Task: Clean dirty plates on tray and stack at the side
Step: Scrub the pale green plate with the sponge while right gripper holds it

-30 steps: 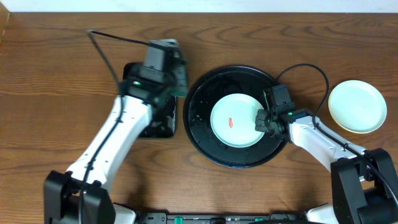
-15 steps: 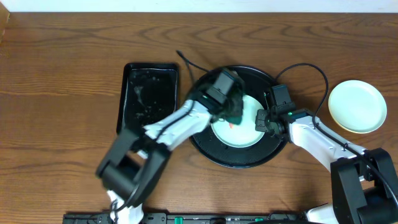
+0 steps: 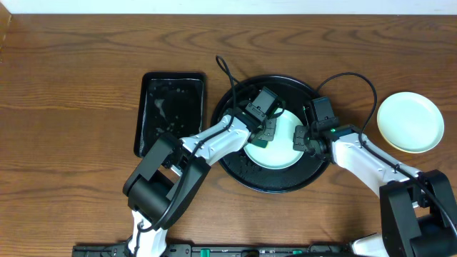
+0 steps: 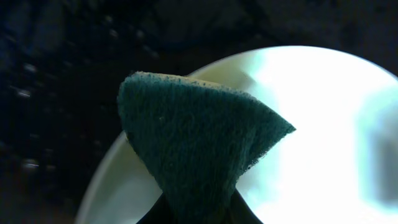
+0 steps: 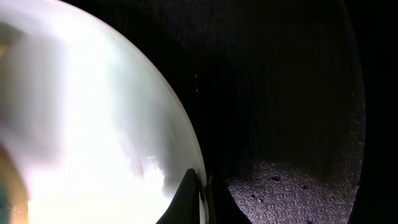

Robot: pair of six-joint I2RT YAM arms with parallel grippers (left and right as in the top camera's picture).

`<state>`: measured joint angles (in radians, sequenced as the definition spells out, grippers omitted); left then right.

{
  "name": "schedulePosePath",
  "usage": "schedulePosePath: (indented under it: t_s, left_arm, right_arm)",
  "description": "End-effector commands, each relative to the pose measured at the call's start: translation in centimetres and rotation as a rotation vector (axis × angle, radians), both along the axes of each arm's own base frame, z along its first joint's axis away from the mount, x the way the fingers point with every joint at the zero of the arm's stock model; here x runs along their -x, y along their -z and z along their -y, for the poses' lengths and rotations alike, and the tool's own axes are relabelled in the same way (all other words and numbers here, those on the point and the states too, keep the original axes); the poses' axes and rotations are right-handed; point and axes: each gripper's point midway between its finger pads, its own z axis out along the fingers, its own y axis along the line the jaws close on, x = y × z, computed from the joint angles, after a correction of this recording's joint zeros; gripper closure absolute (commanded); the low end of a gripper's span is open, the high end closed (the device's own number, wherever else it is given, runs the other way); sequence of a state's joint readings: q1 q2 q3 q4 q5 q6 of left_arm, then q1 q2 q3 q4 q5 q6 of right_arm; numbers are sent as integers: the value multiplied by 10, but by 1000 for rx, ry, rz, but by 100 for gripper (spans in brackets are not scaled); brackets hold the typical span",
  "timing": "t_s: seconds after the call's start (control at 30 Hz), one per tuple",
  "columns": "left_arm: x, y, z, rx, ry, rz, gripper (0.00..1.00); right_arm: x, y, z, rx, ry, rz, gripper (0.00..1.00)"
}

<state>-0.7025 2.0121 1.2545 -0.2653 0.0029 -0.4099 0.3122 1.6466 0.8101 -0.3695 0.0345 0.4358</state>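
Green sponge [image 4: 199, 143], now on mint plate [image 4: 323, 124]

Your left arm [image 3: 214, 139] reaches from the near left side up and to the right, forearm stretched low. Your left tool [image 3: 264, 134] points downward, its jaws pinched tight on a green sponge [image 4: 199, 143]. Your right arm [image 3: 364, 160] extends from the near right corner, angled leftward. Your right tool [image 3: 300, 139] has its 2 fingertips [image 5: 189, 190] clamped together on the rim of a plate [image 5: 93, 124]. The 2 tools sit near each other, apart.
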Motion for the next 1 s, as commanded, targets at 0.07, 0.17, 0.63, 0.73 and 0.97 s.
schedulePosePath:
  t_s: [0.07,0.17,0.63,0.73,0.97]
  left_arm:
    - [-14,11,-35,-189,-10,83,92]
    - [-4,11,-9,-57,-22,34,92]
    - [53,7,60,229,-16,-212,92]
    - [61,14,46,179,-35,-257,92]
    - [27,26,-46,-234,-69,-78,92]
  right_arm:
    - [5,12,4,28,-10,-38,99]
    - [5,12,4,28,-10,-39,99]
    - [5,12,4,28,-10,-39,99]
    - [5,12,4,28,-10,-39,99]
    - [5,12,5,28,-10,-38,99]
